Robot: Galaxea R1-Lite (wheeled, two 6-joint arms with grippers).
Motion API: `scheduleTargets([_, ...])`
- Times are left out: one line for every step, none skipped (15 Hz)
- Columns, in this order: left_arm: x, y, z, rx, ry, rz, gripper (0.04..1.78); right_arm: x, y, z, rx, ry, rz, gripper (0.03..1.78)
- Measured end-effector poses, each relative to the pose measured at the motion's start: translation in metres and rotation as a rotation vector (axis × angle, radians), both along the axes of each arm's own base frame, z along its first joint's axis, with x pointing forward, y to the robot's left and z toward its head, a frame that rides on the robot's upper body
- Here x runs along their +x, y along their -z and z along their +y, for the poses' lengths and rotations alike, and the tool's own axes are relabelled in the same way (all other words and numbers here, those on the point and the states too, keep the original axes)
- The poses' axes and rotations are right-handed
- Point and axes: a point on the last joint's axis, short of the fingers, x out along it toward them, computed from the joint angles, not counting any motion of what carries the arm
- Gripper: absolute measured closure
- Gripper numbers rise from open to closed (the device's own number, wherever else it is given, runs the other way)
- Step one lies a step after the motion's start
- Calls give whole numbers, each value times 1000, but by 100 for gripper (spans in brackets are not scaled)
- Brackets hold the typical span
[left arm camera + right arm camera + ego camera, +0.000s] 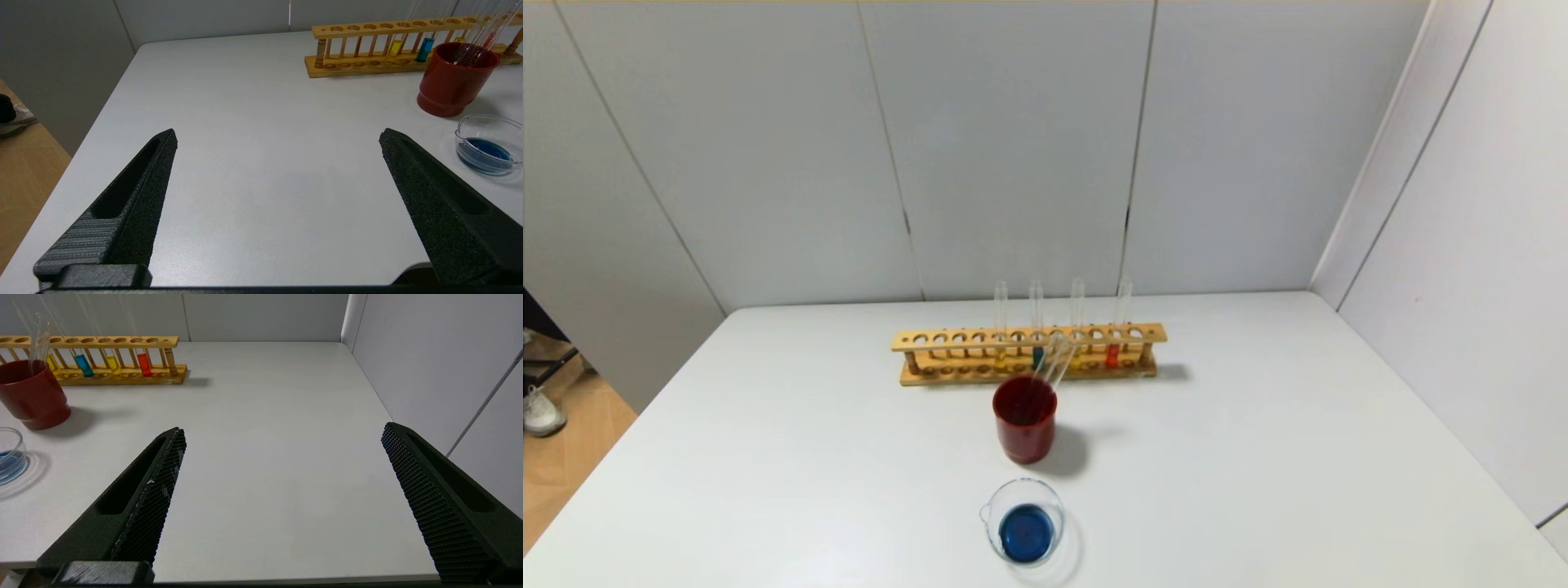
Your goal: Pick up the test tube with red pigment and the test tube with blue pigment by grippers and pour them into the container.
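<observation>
Both hands (278, 136) (284, 430) agape at near table (1258, 490) edge.

Neither arm appears in the head view. Red cup (1024, 429) hides part of the wooden rack (931, 340) and the lower ends of the empty tubes (1058, 363) leaning in it. Glass dish (10, 455) is cut off in the right wrist view.
</observation>
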Motion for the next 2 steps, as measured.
scheduleTargets([0, 0, 0, 0, 0, 0, 7, 0, 0, 0, 0, 0, 0, 6])
scheduleTargets([0, 0, 0, 0, 0, 0, 7, 0, 0, 0, 0, -1, 0, 6])
